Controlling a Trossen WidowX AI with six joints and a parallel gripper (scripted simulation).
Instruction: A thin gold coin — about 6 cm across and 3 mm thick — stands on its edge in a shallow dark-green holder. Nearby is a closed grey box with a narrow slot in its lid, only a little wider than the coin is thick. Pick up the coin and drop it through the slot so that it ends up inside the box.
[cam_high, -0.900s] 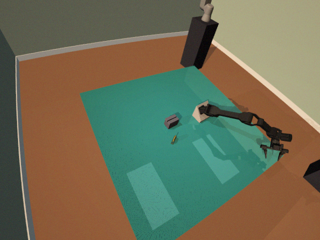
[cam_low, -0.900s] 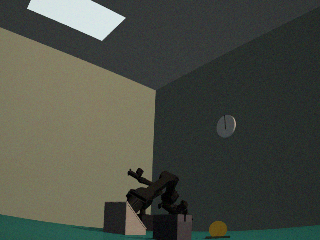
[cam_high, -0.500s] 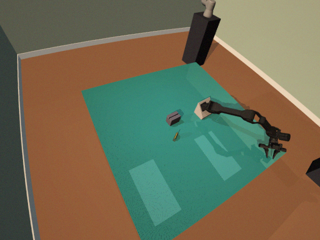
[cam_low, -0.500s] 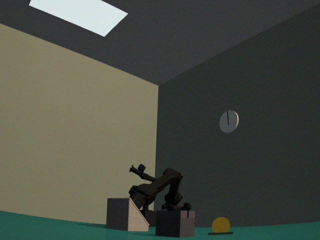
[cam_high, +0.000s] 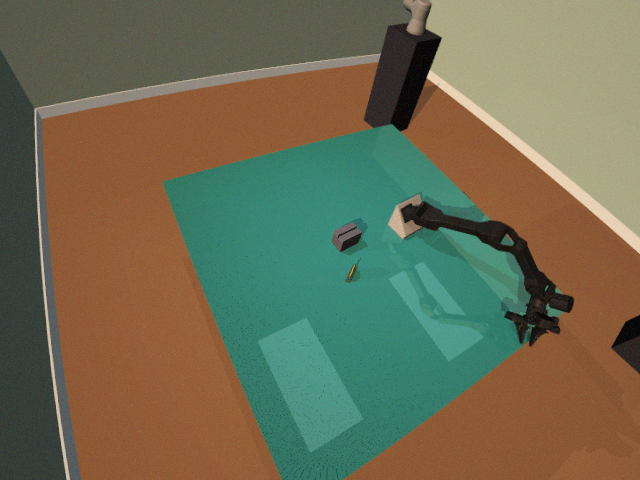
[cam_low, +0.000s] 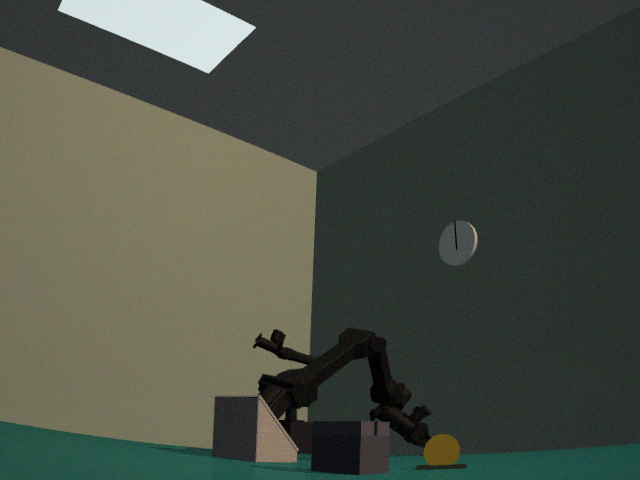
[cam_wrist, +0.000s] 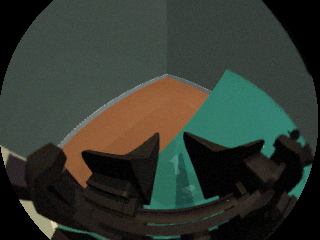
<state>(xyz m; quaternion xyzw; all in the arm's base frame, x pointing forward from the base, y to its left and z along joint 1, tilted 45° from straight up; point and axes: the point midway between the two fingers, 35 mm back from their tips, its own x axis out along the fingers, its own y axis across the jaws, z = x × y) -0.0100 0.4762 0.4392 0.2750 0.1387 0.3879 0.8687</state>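
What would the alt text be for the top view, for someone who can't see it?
A black robot arm on a pale wedge-shaped base reaches over a teal mat, its claw away from a gold coin standing on edge in its holder. A grey slotted box sits near the coin.

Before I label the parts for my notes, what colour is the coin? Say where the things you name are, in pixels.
Gold; the coin (cam_high: 352, 271) (cam_low: 442, 450) shows best in the exterior view.

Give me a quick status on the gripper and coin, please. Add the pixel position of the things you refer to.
Gripper (cam_high: 526, 342) (cam_wrist: 171, 135) partly open, away from coin. Coin (cam_high: 352, 271) (cam_low: 442, 450) on edge in holder (cam_high: 348, 280) (cam_low: 440, 467). Box (cam_high: 346, 237) (cam_low: 336, 448) beside it.
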